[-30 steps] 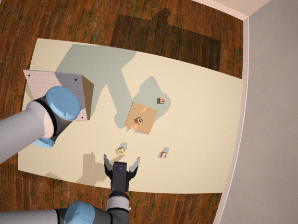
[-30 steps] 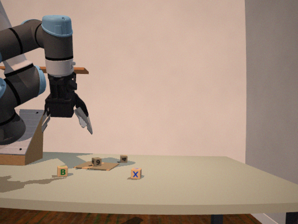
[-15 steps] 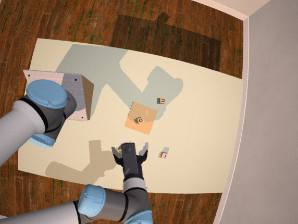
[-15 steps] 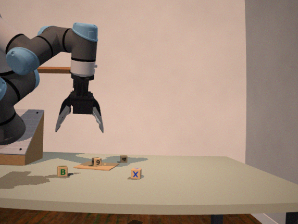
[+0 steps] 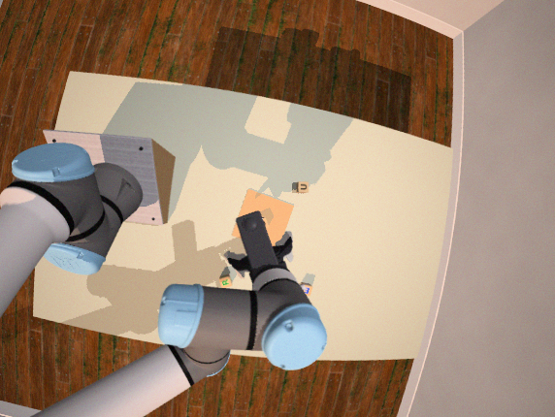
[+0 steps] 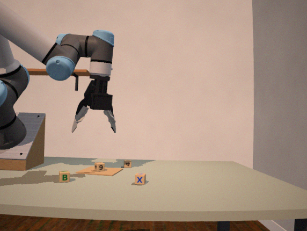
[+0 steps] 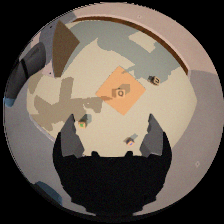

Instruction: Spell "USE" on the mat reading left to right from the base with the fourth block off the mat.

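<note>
My gripper [image 5: 260,247] [image 6: 94,132] [image 7: 111,114] is spread wide, nothing in it, up above the table [image 5: 378,218] [image 6: 214,185] [image 7: 175,105]. One block [image 6: 99,166] [image 7: 120,93] sits on the orange mat [image 5: 286,213] [image 6: 112,172] [image 7: 120,106], 9 on a side, top letter too small to be sure. Off the mat, well apart: U block [image 5: 302,187] [image 6: 128,164] [image 7: 155,80] near a far corner, green-lettered block [image 5: 224,281] [image 6: 64,177] [image 7: 82,124] and blue-lettered block [image 5: 306,289] [image 6: 140,179] [image 7: 130,142] on the exterior camera's side, word unspelled.
</note>
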